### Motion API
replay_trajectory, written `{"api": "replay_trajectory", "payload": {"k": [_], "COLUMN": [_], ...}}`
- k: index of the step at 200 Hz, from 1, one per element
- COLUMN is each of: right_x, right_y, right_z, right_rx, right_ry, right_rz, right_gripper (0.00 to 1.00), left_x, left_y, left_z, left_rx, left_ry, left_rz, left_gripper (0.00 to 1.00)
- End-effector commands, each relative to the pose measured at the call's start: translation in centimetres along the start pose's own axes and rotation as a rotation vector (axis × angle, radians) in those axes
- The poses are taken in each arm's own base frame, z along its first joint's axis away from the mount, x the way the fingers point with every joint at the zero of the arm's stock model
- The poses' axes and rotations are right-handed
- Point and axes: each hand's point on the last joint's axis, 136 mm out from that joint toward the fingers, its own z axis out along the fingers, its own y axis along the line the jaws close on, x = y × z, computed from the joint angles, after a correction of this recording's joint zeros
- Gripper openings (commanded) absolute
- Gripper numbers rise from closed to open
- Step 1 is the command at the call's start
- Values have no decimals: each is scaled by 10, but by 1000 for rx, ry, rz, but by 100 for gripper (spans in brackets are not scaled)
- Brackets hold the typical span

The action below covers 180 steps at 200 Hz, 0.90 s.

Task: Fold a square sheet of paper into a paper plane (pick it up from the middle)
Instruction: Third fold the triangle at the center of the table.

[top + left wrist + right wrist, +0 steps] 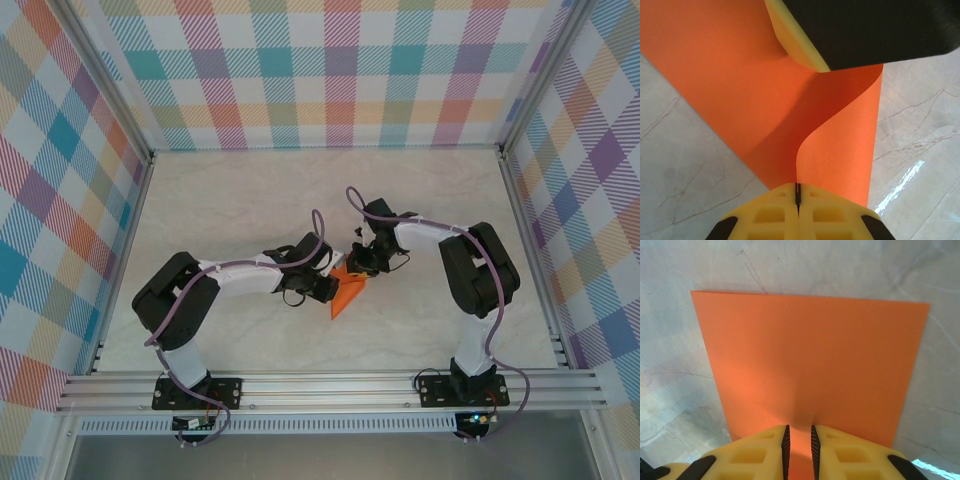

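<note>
The square sheet of paper (349, 295) is bright orange and sits mid-table between the two arms. My left gripper (798, 192) is shut on one edge of the sheet (735, 75), which curls up from the table into its jaws. In the top view it (334, 288) comes in from the left. My right gripper (799, 429) stands over the flat part of the sheet (810, 355), jaws a narrow gap apart with orange showing between them. One of its fingers (800, 47) rests on the paper in the left wrist view. In the top view, the right gripper (359, 268) is at the sheet's far end.
The pale marble tabletop (250, 210) is walled by checked panels (330, 70) on three sides, with aluminium posts at the corners. A rail (330, 385) runs along the near edge by the arm bases. The table behind the right gripper is bare.
</note>
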Motion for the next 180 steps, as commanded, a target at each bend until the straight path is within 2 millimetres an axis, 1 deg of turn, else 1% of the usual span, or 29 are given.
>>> {"api": "replay_trajectory", "payload": {"k": [1,19,117,155,180], "right_x": [1,0,2,2,2], "right_y": [3,7,4,4,3], "right_z": [-1,-3,1,1,1], "right_rx": [8,-4,0,-1,0], "right_ry": [11,5,14,16,15], "right_rz": [7,4,21,23,25], "right_gripper": [22,22,23,23,23], "left_x": [-4,-4,-6,-10,-8], "left_y": [5,5,13,11,13], "left_z": [1,3,13,11,12], "left_rx": [-4,1,-13,-6,-15], "left_ry": [-4,-5,5,-3,9], "left_rz": [15,20,36,44,42], "left_gripper": [0,0,0,0,0]}}
